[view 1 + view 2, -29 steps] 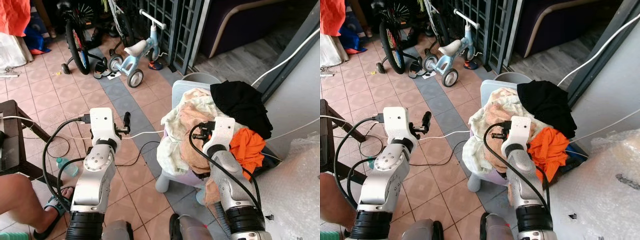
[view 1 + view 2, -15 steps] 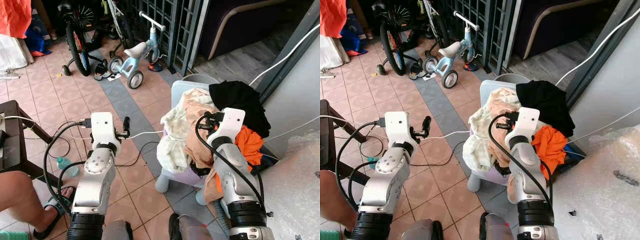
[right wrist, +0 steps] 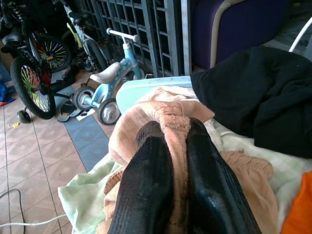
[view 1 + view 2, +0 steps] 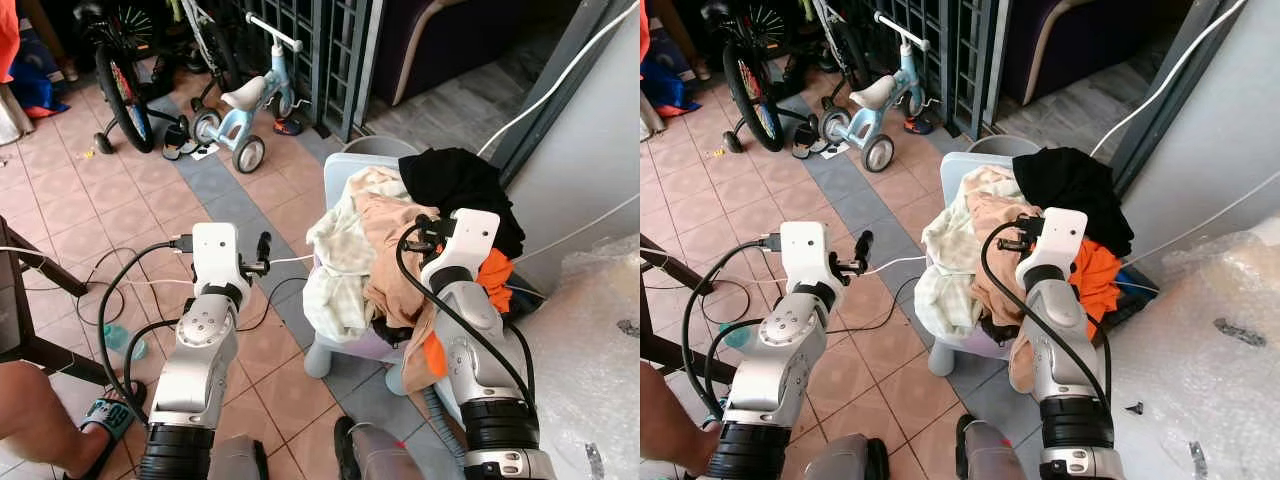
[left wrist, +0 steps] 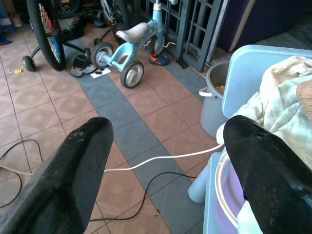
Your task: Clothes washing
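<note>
A heap of clothes sits in a lilac basin on a light blue chair. My right gripper point(image 4: 421, 233) is shut on a peach garment point(image 4: 385, 245), pinched between its fingers point(image 3: 146, 161), and the cloth hangs down the front of the heap. A black garment point(image 4: 455, 185) lies at the back, an orange one point(image 4: 493, 277) beside my right forearm, and a pale green checked cloth point(image 4: 335, 255) at the heap's left. My left gripper point(image 4: 262, 252) stands open over the floor, left of the heap, holding nothing.
A blue balance bike point(image 4: 245, 100) and a bicycle point(image 4: 115, 90) stand behind on the tiles. A grey bucket point(image 4: 385, 148) sits behind the chair. A white cable point(image 5: 161, 158) crosses the floor. A person's sandalled foot point(image 4: 60, 420) and a dark table point(image 4: 20, 300) are at left, bubble wrap point(image 4: 590, 330) at right.
My right gripper has risen out of the heap, drawing the peach garment up so it hangs long. The camera has shifted. My left arm has hardly moved.
</note>
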{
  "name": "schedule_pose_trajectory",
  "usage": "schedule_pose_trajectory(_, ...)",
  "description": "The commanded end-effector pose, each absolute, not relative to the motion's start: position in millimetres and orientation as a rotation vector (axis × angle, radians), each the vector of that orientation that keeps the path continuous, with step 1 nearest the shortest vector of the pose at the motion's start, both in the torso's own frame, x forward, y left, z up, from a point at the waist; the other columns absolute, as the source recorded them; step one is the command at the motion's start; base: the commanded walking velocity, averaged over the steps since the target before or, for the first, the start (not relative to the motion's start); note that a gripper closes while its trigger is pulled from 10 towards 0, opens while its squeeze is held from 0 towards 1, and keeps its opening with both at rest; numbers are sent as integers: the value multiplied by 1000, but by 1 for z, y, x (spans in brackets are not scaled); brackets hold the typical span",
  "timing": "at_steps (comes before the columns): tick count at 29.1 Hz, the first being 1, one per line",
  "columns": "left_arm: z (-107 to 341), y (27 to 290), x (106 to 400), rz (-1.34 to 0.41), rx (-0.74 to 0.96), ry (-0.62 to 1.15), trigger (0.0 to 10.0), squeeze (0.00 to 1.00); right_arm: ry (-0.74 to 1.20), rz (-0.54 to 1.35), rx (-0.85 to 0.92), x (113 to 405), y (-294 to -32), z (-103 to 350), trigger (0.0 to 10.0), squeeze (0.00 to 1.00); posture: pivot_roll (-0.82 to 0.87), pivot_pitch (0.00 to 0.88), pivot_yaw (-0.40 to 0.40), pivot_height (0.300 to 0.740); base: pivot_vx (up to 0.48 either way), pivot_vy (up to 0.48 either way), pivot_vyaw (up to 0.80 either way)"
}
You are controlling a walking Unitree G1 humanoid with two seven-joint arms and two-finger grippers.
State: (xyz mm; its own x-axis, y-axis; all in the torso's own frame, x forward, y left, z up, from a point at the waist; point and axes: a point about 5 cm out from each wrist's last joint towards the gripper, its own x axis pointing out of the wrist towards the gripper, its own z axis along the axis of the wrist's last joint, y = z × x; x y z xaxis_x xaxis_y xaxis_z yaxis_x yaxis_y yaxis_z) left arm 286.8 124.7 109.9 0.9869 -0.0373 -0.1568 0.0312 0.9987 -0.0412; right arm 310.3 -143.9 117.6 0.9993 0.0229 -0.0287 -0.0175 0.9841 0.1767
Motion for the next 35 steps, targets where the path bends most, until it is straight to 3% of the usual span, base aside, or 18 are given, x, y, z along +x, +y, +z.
schedule_pose_trajectory(1, 108, 126, 285, -27, -37, 167, 10000, 0, 18, 22, 169, 312, -143, 121, 10000, 0, -2, 101, 6, 740, -382, 0, 0)
schedule_pose_trajectory(13, 108, 128, 287, -19, -36, 165, 10000, 0, 17, 13, 159, 316, -145, 122, 10000, 0, -3, 107, 5, 740, -366, 0, 0)
schedule_pose_trajectory(20, 111, 127, 287, -31, -60, 143, 10000, 0, 15, 14, 166, 317, -144, 122, 10000, 0, -6, 105, 4, 740, 0, 0, 0)
schedule_pose_trajectory(29, 116, 126, 289, -61, -92, 118, 10000, 0, -33, 4, 151, 321, -149, 132, 10000, 0, -4, 109, 2, 740, 0, 0, -782)
schedule_pose_trajectory(35, 116, 128, 290, -54, -88, 116, 10000, 0, -306, -29, 3, 344, -172, 208, 10000, 0, -13, 110, 6, 740, 0, 0, -800)
